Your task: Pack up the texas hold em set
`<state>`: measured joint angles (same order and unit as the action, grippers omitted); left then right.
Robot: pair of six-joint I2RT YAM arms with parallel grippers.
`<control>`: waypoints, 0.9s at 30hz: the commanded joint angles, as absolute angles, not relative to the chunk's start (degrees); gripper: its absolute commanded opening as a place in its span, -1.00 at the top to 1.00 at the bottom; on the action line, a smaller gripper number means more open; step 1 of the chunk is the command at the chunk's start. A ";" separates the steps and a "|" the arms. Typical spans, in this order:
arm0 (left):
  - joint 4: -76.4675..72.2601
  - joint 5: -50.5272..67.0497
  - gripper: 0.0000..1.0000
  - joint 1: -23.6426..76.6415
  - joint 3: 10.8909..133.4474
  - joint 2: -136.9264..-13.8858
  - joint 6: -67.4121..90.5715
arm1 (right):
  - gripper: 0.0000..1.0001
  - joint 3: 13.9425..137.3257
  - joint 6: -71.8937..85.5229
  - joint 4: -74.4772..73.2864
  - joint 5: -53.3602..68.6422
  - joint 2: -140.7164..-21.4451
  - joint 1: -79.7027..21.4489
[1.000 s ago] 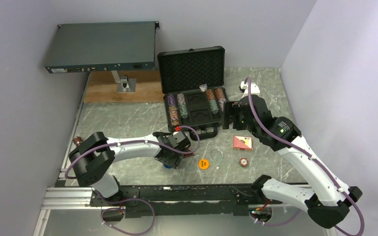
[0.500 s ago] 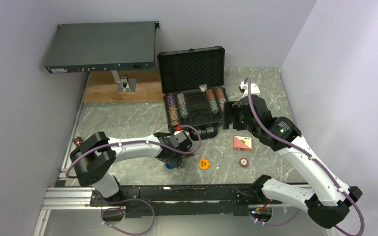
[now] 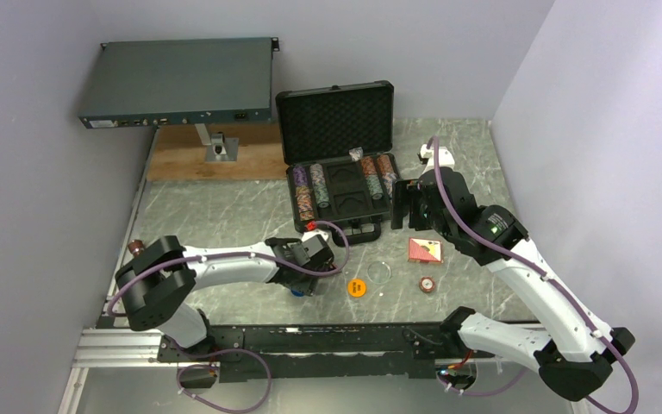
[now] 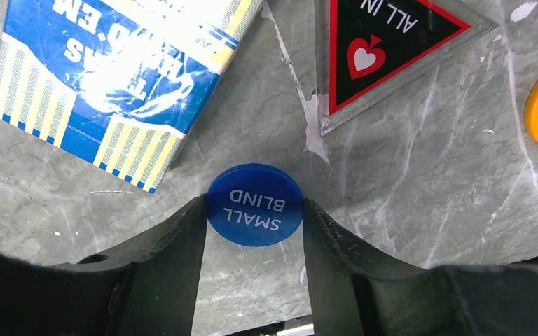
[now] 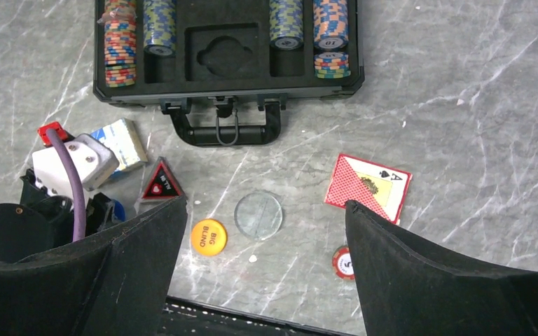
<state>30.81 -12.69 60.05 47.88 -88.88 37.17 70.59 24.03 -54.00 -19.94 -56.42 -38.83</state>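
Down low, left end effector [image 4: 254, 210] pinching blue button [image 4: 255, 203], card deck [image 4: 122, 70] cropped; right end effector [image 5: 266, 208] agape

Marble table [image 3: 215, 216] w/ briefcase [image 3: 336, 125], blue deck [image 4: 112, 77], red deck [image 3: 424, 250], blue btn [image 4: 255, 204], orange btn [image 3: 358, 287], triangle [image 4: 385, 49], chip [image 3: 427, 283].

The whole counter [image 3: 224, 207] is seen from high above its near edge, looking down and forward. The left wrist view is held very close over the blue button [image 4: 254, 204], facing straight down. The right wrist view is taken from higher up; the briefcase [image 5: 224, 91] and orange button [image 5: 209, 236] are shared with the top view.
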 commanded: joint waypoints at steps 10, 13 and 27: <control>36.91 -15.73 0.52 62.16 46.67 -86.83 39.37 | -0.69 71.63 24.56 -53.26 -19.14 -55.75 -38.67; 38.32 -16.20 0.54 62.51 47.76 -85.27 39.62 | -0.70 71.63 24.77 -53.11 -19.24 -55.56 -38.64; 47.81 -20.97 0.59 63.30 55.26 -77.52 39.61 | -0.70 71.35 25.95 -52.67 -20.36 -54.52 -38.66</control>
